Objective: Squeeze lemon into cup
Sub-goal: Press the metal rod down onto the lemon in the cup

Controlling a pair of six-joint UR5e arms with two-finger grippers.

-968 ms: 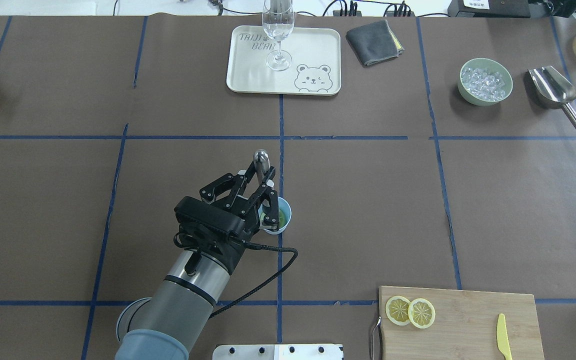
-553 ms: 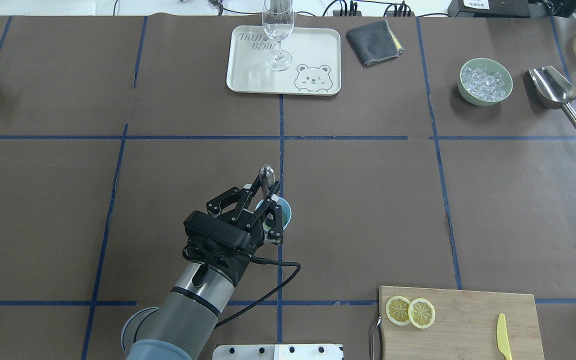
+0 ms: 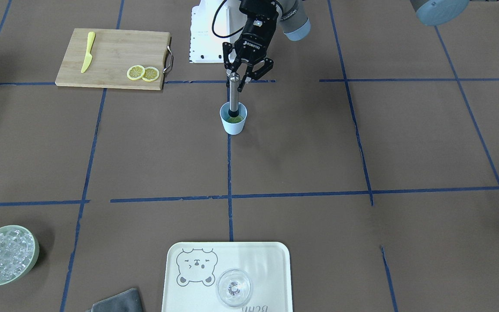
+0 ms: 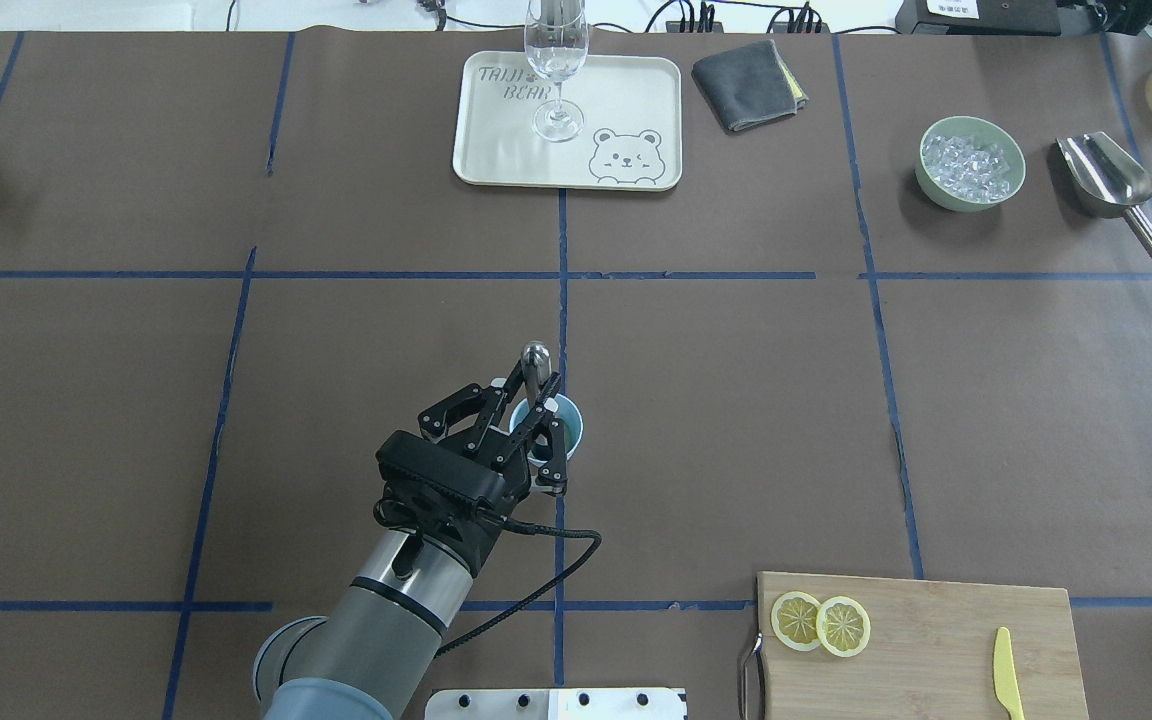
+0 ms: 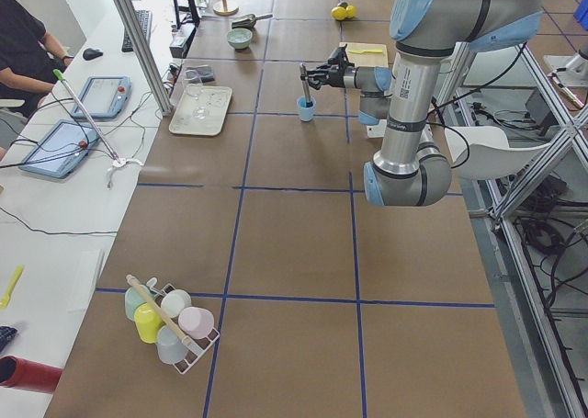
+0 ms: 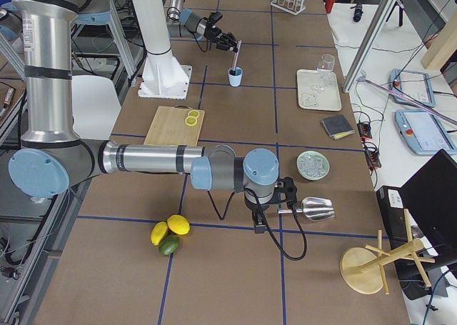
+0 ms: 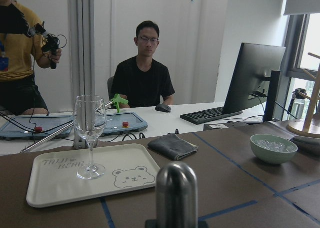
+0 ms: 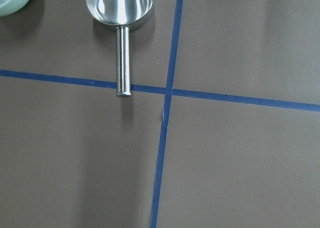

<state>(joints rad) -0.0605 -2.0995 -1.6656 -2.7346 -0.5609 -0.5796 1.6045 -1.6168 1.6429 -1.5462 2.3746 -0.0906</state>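
The light-blue cup (image 4: 570, 432) stands near the table's middle, on the blue centre line; it also shows in the front view (image 3: 233, 124). Yellow-green lemon (image 3: 235, 118) lies at its bottom. My left gripper (image 4: 532, 388) is shut on an upright steel muddler (image 3: 234, 95), whose lower end is inside the cup. The muddler's rounded top (image 7: 176, 193) shows at the bottom of the left wrist view. Two more lemon slices (image 4: 822, 623) lie on the wooden board (image 4: 936, 650). My right gripper (image 6: 289, 191) hovers by the steel scoop (image 6: 314, 208); it is open.
A yellow knife (image 4: 1006, 686) lies on the board. A wine glass (image 4: 556, 60) stands on the bear tray (image 4: 636, 100) at the back. A grey cloth (image 4: 748, 85), a green bowl of ice (image 4: 970, 162) and the scoop (image 4: 1111, 185) lie at the back right.
My left gripper has moved down with the muddler, bringing the muddler's top nearer the cup. The cup has stayed in place.
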